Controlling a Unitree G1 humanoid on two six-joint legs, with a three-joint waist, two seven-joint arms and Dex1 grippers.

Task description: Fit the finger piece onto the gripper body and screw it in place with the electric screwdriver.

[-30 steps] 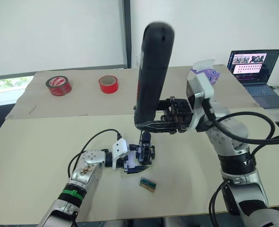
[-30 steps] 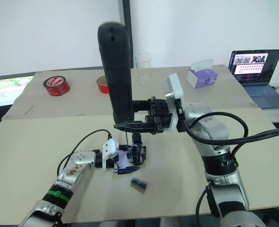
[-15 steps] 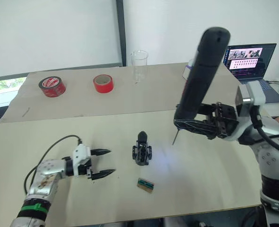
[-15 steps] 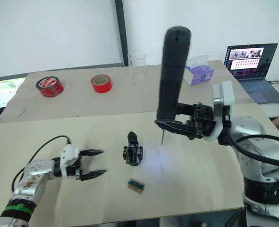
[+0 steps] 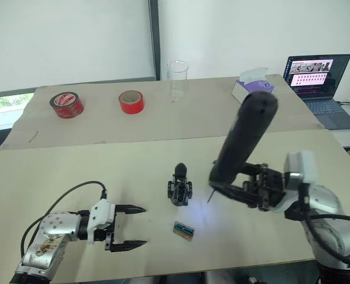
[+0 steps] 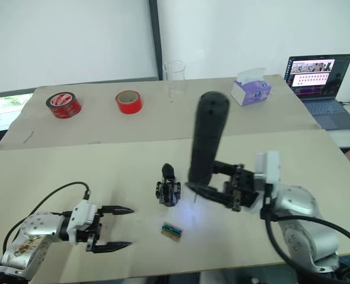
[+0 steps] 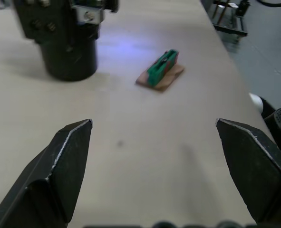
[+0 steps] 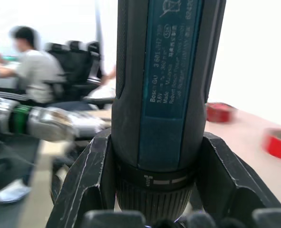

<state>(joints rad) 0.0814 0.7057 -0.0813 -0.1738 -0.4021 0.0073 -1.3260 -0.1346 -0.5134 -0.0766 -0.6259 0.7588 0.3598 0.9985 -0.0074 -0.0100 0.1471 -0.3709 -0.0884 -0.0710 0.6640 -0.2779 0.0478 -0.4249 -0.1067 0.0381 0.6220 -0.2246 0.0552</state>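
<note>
One wrist view reads the electric screwdriver (image 8: 166, 95) label — right claw (image 5: 237, 188) clamping it

A small green-and-tan block (image 5: 184, 230) lies near the front of the surface (image 5: 74, 165). At the far side stand two red tape rolls (image 5: 66, 106) (image 5: 131, 102), a clear cup (image 5: 177, 80), a tissue box (image 5: 252, 87) and, far right, an open laptop (image 5: 317, 81).

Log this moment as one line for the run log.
left gripper: open, empty | right gripper: shut on thick black electric screwdriver | small black gripper body: upright on table, untouched
</note>
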